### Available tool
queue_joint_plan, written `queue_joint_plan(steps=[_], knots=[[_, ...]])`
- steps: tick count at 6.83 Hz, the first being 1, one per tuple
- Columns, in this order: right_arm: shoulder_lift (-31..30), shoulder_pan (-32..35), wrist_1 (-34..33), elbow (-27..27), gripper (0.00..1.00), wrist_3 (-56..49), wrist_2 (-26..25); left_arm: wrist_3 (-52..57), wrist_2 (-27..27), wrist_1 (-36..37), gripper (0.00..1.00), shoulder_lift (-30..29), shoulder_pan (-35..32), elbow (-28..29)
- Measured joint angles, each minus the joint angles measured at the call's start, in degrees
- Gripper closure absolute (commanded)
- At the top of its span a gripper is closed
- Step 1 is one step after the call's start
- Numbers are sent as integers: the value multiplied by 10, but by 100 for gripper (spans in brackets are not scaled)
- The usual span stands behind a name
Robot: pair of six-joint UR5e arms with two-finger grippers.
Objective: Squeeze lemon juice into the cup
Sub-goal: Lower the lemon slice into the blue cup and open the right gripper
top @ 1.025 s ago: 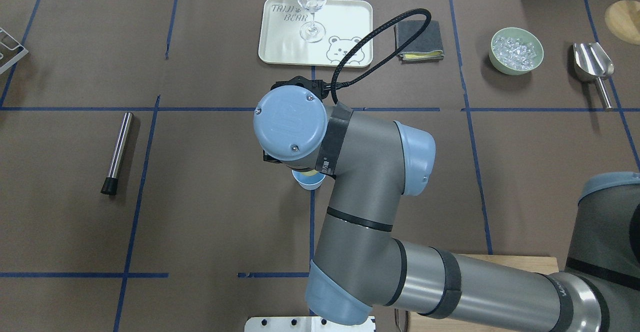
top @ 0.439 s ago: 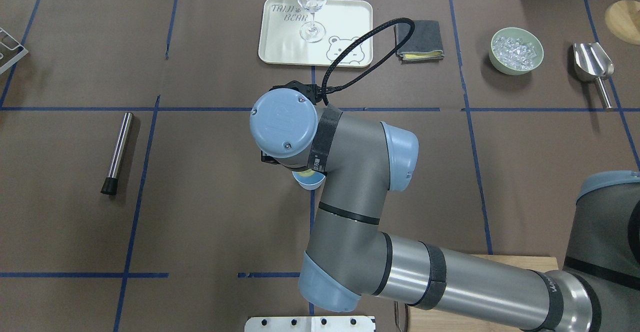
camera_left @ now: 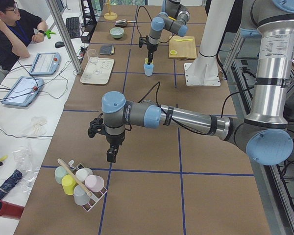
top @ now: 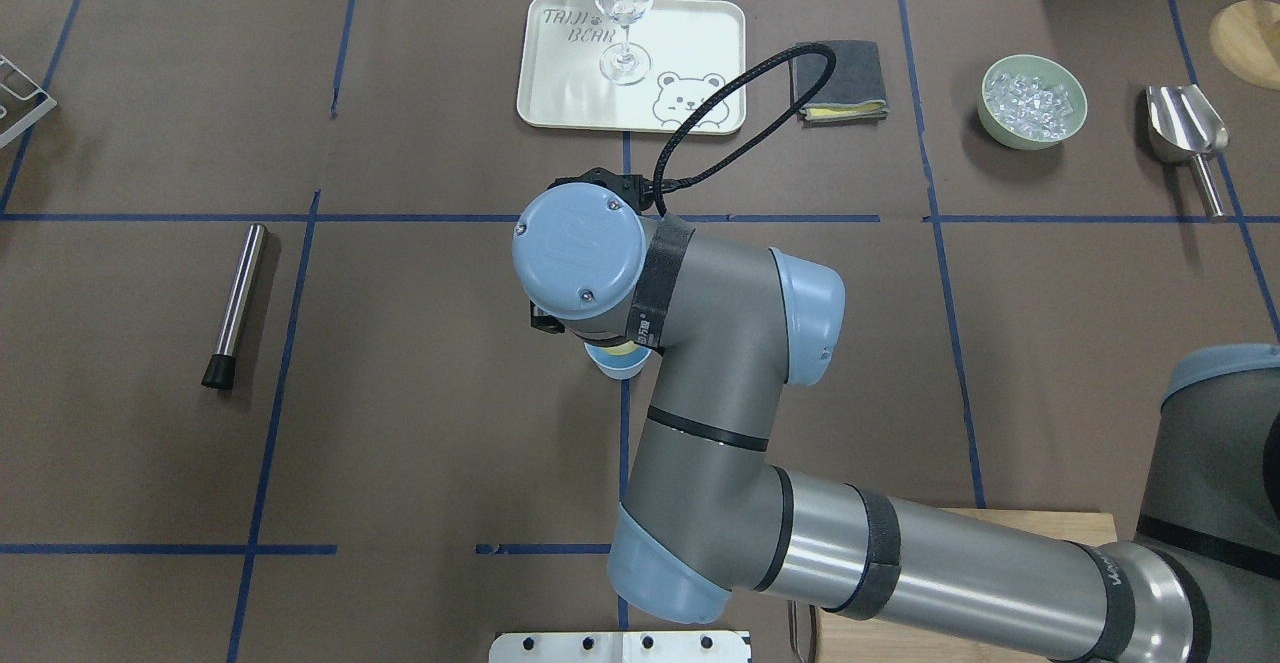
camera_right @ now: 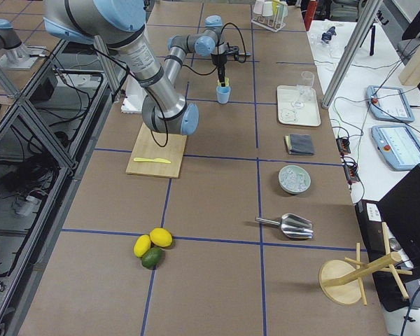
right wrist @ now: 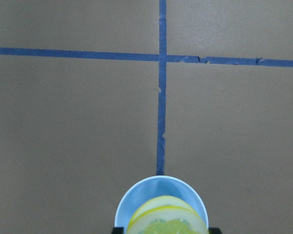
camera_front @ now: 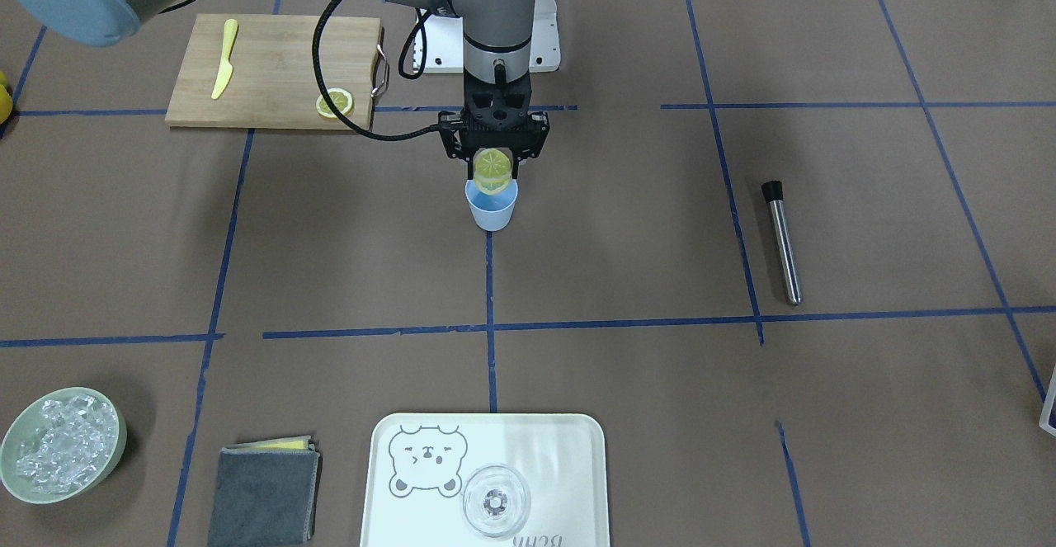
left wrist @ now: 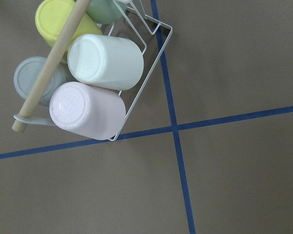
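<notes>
A stemmed glass (top: 624,3) stands on the bear tray (top: 570,83), ice bowl (top: 986,113) well apart.

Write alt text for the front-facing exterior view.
The right claw holds a lemon slice upright over the mouth of a light-blue cup at the middle of a brown table. Nearer the robot, a cutting board bears a second slice and a yellow knife.

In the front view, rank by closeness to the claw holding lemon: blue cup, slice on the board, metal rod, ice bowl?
1. Blue cup, right under the right gripper and its lemon.
2. Spare slice, on the cutting board.
3. Metal rod, on the robot's left.
4. Ice bowl, operators' edge, robot's right.
</notes>
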Motion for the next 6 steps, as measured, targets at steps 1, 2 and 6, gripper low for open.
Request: queue_joint_plan(steps=[1,2,6], knots=[[0,0,0,2,20,-1,0,0,0,0,0,0,0,0],[0,0,0,3,18,-1,0,0,0,0,0,0,0,0],[-46,23,0,61,0,-69,33,-5,-1,-3,0,-5,2,0]])
